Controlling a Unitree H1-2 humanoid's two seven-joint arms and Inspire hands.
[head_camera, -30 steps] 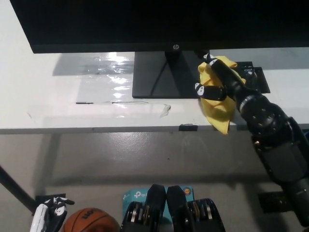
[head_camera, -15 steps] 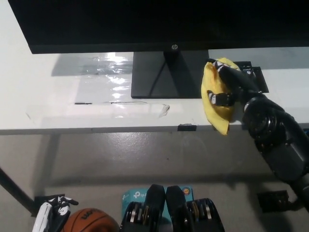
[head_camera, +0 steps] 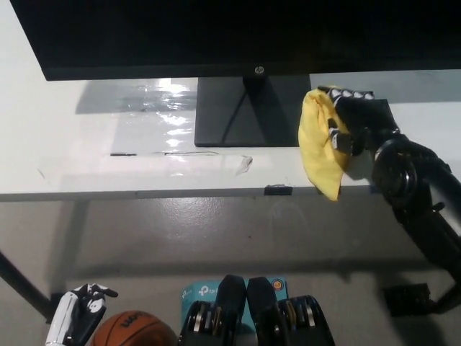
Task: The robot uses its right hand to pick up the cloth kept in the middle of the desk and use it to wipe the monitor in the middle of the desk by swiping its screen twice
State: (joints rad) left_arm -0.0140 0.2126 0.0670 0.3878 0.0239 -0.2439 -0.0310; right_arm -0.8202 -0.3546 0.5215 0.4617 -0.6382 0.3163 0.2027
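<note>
While you watch the head view, read these off:
right hand: black right hand [head_camera: 354, 121] sits over the right part of the desk, fingers [head_camera: 337, 138] curled into the yellow cloth [head_camera: 319, 145] and gripping it.
cloth: bunched against the palm side of that hand, hanging down so its lower tip crosses the front edge of the white desk [head_camera: 86, 144]. Its left edge is just beside the right edge of the monitor's base [head_camera: 245, 114].
cloth vs screen: top of the cloth is close under the monitor's lower bezel; you can't tell from this angle whether it touches.
monitor: black monitor [head_camera: 216, 36] spans the top of the view, screen dark, small logo on the bezel above the stand neck.
right arm: black forearm runs from the hand down to the right edge of the picture.
desk surface: glossy patch left of the base, with thin dark marks and a small torn-looking scrap near the front edge.
left hand: white left hand [head_camera: 78, 317] rests low at the bottom left, well below desk level, fingers loosely apart and holding nothing.
floor: orange basketball [head_camera: 133, 330] just beside the left hand; a teal box [head_camera: 209, 291] near the bottom middle.
</note>
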